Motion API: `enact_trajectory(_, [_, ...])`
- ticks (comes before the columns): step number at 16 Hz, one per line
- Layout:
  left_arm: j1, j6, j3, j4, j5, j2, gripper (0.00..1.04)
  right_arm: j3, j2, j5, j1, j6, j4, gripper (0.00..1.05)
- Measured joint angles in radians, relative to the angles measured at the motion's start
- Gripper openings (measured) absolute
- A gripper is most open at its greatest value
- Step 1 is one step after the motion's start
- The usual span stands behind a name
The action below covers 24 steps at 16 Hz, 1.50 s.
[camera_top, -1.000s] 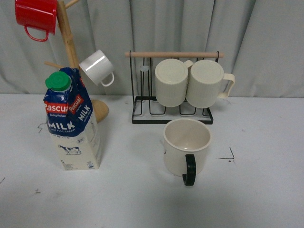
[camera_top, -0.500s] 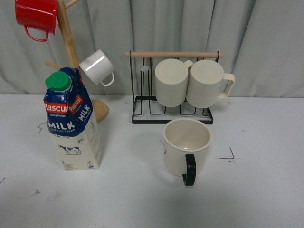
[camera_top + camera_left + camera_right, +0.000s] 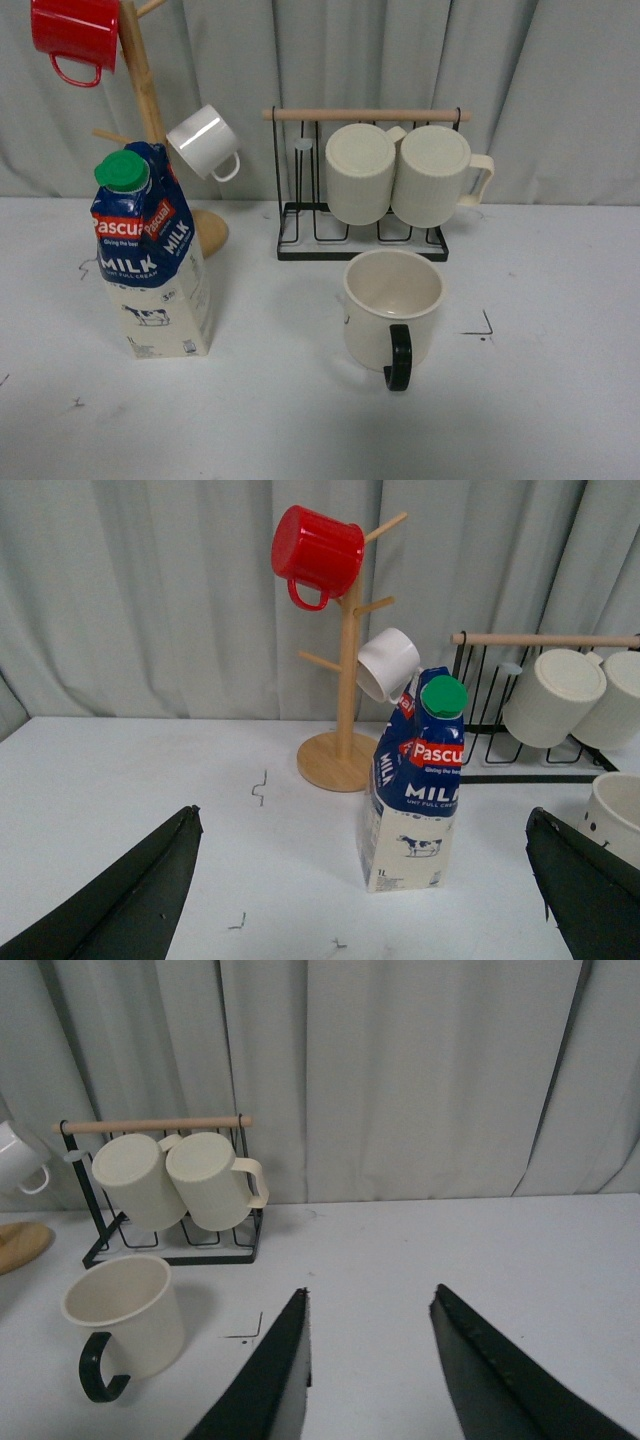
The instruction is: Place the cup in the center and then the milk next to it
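The cup (image 3: 392,305), cream-white with a black handle (image 3: 398,357) facing the front, stands upright right of the table's middle, just in front of the wire rack. The milk (image 3: 150,260), a blue-and-white carton with a green cap, stands upright at the left. Between them lies bare white tabletop, the center (image 3: 275,330), with a black corner mark (image 3: 485,325) right of the cup. Neither gripper shows in the front view. My left gripper (image 3: 362,813) is open, wide apart, well back from the milk (image 3: 415,780). My right gripper (image 3: 371,1291) is open over bare table, beside the cup (image 3: 125,1325).
A black wire rack (image 3: 360,245) with two ribbed cream mugs (image 3: 400,175) stands behind the cup. A wooden mug tree (image 3: 150,110) behind the milk carries a red mug (image 3: 75,35) and a small white mug (image 3: 203,142). Grey curtains close the back.
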Motion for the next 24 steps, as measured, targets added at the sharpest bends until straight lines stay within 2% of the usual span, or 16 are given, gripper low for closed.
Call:
enact_trajectory(2, [0.0, 0.0, 0.0, 0.0, 0.0, 0.0, 0.98, 0.0, 0.0, 0.0, 0.0, 0.0, 0.0, 0.57])
enact_trajectory(3, [-0.008, -0.026, 0.051, -0.151, 0.019, 0.054, 0.98, 0.0, 0.0, 0.0, 0.0, 0.0, -0.001, 0.7])
enact_trajectory(4, [-0.042, -0.062, 0.124, -0.201, 0.022, 0.238, 0.98, 0.0, 0.0, 0.0, 0.0, 0.0, -0.001, 0.81])
enact_trajectory(5, [-0.072, -0.082, 0.179, -0.106, 0.027, 0.393, 0.98, 0.0, 0.0, 0.0, 0.0, 0.0, 0.0, 0.94])
enact_trajectory(6, [-0.093, -0.084, 0.216, -0.01, 0.036, 0.502, 0.98, 0.0, 0.0, 0.0, 0.0, 0.0, 0.0, 1.0])
enact_trajectory(7, [-0.094, -0.081, 0.244, 0.064, 0.042, 0.591, 0.98, 0.0, 0.0, 0.0, 0.0, 0.0, 0.0, 0.97])
enact_trajectory(9, [-0.092, -0.045, 0.318, 0.192, 0.071, 0.819, 0.98, 0.0, 0.0, 0.0, 0.0, 0.0, 0.0, 0.98])
enact_trajectory(12, [-0.097, 0.061, 0.462, 0.284, 0.049, 1.064, 0.98, 0.0, 0.0, 0.0, 0.0, 0.0, 0.0, 0.98])
enact_trajectory(16, [-0.094, 0.113, 0.622, 0.304, 0.061, 1.292, 0.98, 0.0, 0.0, 0.0, 0.0, 0.0, 0.0, 0.98])
enact_trajectory(24, [-0.145, 0.092, 0.845, 0.303, -0.005, 1.59, 0.98, 0.0, 0.0, 0.0, 0.0, 0.0, 0.0, 0.98])
